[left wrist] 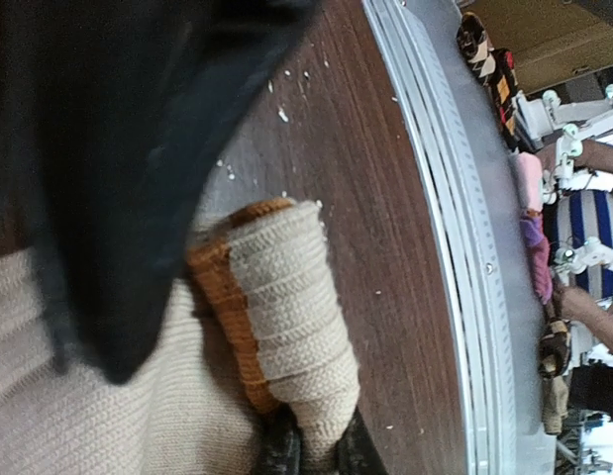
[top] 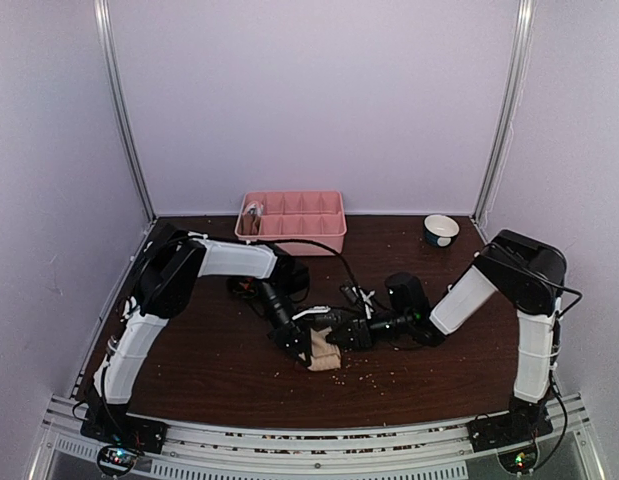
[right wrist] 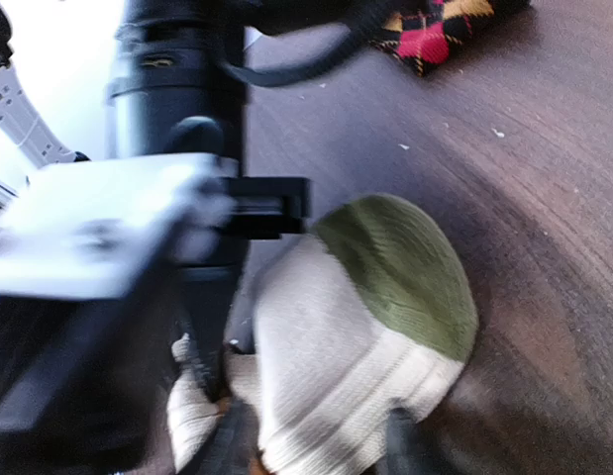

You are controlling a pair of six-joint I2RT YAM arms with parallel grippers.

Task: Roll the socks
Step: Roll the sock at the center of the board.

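A cream sock (top: 325,355) lies partly rolled at the middle of the dark wooden table, with both arms meeting over it. In the left wrist view its rolled cream end with an orange band (left wrist: 286,287) runs down into my left gripper (left wrist: 316,447), which is shut on it. In the right wrist view the same sock shows its olive toe (right wrist: 395,267). My right gripper (right wrist: 316,450) has its fingers apart on either side of the sock's cream part, so it is open around it. From above, the left gripper (top: 294,340) and right gripper (top: 341,334) are almost touching.
A pink compartment tray (top: 319,232) stands at the back centre with a sock in its left end. A small bowl (top: 441,229) sits at back right. A black-and-red patterned sock (right wrist: 435,30) lies beyond the left arm. The metal rail (left wrist: 455,247) edges the table's front.
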